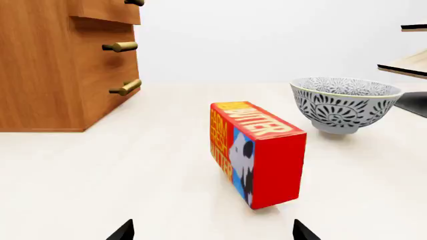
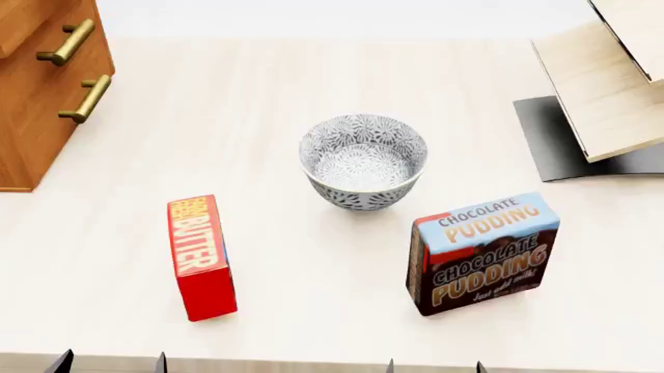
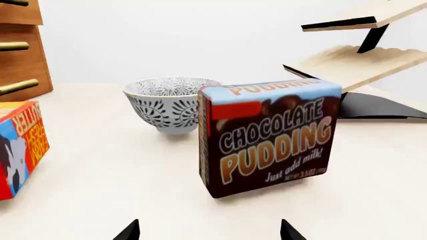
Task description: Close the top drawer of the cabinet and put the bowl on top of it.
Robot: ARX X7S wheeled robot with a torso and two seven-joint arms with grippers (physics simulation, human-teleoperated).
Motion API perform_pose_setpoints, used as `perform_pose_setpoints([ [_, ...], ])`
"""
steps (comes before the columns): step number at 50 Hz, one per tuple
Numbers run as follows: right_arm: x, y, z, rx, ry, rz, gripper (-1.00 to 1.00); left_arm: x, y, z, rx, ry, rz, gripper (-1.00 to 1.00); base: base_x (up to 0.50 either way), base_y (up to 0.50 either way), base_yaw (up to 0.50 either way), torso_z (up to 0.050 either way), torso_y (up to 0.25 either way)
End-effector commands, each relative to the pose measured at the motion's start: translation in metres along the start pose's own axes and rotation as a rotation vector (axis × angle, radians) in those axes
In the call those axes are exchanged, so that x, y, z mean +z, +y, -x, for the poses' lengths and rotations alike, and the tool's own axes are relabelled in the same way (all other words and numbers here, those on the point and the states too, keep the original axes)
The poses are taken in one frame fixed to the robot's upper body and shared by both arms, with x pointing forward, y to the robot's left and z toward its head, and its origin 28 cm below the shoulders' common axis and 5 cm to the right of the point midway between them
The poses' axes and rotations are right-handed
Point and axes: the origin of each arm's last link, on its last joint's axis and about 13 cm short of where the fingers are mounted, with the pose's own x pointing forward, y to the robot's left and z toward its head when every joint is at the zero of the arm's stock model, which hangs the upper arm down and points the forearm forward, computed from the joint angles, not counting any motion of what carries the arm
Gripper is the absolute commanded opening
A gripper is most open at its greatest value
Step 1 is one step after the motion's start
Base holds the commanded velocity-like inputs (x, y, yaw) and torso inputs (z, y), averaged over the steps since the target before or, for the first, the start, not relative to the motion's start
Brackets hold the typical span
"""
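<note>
The orange-brown cabinet (image 1: pixel 53 65) stands at the table's far left, and its corner shows in the head view (image 2: pixel 42 93). Its top drawer (image 1: pixel 107 11) juts out past the two lower fronts. The patterned bowl (image 2: pixel 363 159) sits upright in the middle of the table, also in the left wrist view (image 1: pixel 343 102) and the right wrist view (image 3: pixel 170 102). My left gripper (image 1: pixel 213 232) hovers open and empty near the front edge, short of the butter box. My right gripper (image 3: pixel 209 231) is open and empty too, in front of the pudding box. Only the fingertips of both show in the head view.
A red butter box (image 2: pixel 200 256) stands ahead of my left gripper and to its right. A chocolate pudding box (image 2: pixel 483 252) stands to the right of the bowl. A pale wooden rack (image 2: pixel 612 85) on a black base (image 2: pixel 550 140) fills the far right.
</note>
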Motion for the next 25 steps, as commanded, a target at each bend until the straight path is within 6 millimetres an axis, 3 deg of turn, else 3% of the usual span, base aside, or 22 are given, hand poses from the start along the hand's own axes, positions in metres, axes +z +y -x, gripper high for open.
perform_pose_setpoints([
  [1, -0.001, 0.0, 0.001, -0.022, 0.011, 0.025, 1.0, 0.001, 0.001, 0.0, -0.002, 0.009, 0.006, 1.0, 0.0, 0.0, 0.0, 0.0, 0.0],
  [11, 0.03, -0.005, 0.009, -0.046, -0.102, 0.071, 1.0, 0.019, 0.003, 0.003, -0.015, -0.008, 0.023, 1.0, 0.0, 0.0, 0.0, 0.0, 0.0],
  [25, 0.098, -0.015, 0.014, -0.057, -0.253, 0.134, 1.0, 0.078, 0.004, 0.01, 0.001, -0.145, -0.031, 1.0, 0.0, 0.0, 0.0, 0.0, 0.0],
])
